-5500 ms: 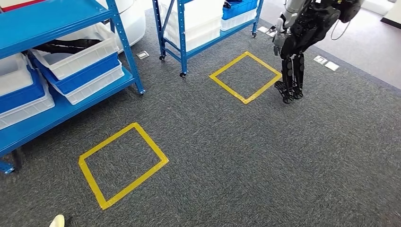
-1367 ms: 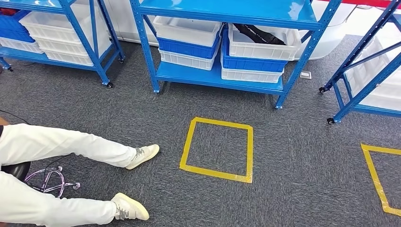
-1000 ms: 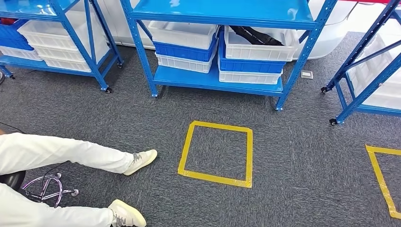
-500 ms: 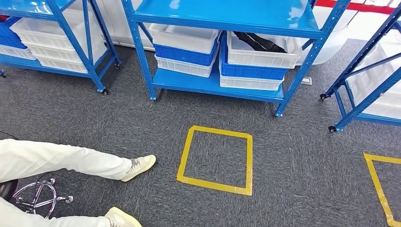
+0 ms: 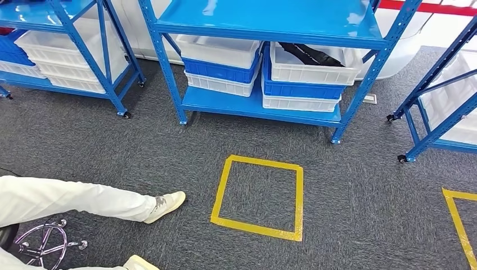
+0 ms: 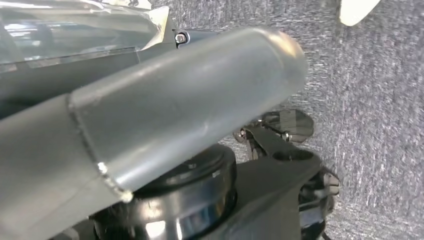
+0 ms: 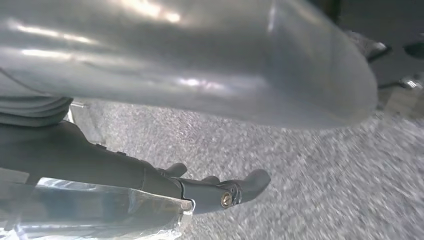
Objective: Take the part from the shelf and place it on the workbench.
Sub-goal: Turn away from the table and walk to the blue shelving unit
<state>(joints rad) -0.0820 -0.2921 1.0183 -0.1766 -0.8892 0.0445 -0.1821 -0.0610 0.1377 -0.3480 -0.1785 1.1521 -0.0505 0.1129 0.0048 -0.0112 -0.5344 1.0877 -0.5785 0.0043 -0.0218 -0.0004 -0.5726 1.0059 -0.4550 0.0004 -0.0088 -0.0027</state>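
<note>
Left hand [image 6: 190, 100] hangs over the grey carpet [image 5: 349, 185]; its thick thumb hides the fingers, so whether it is released or clenched cannot be told. Right hand [image 7: 165, 75] also hangs over carpet, its dark fingers [image 7: 220, 192] stretched out apart from the thumb and grasping nothing. On the floor at far left sit a person's two legs in white trousers [image 5: 67, 199], two pale shoes [image 5: 166, 205] and one chrome stool base [image 5: 45, 247]. Three blue shelf units stand along the back. The left unit [image 5: 112, 84] carries stacked white bins [image 5: 62, 48] with a blue bin [image 5: 11, 53] at the edge; their contents and number are cut off. The centre unit [image 5: 264, 19] holds six bins in two stacks of three, each white over blue over white. The left stack's top bin [image 5: 219, 50] shows nothing inside. The right stack's top bin [image 5: 315, 72] contains the black part [image 5: 306, 53], lying across it, still on the shelf. The right unit [image 5: 436, 70] holds white bins [image 5: 450, 107], partly out of frame. Two yellow tape squares mark the carpet: one whole [image 5: 259, 197] before the centre unit, one [image 5: 461, 225] cut by the right edge. Against the frame half a second earlier the whole picture has shifted slightly, so the camera has moved; the nearer shoe is now more cropped.
</note>
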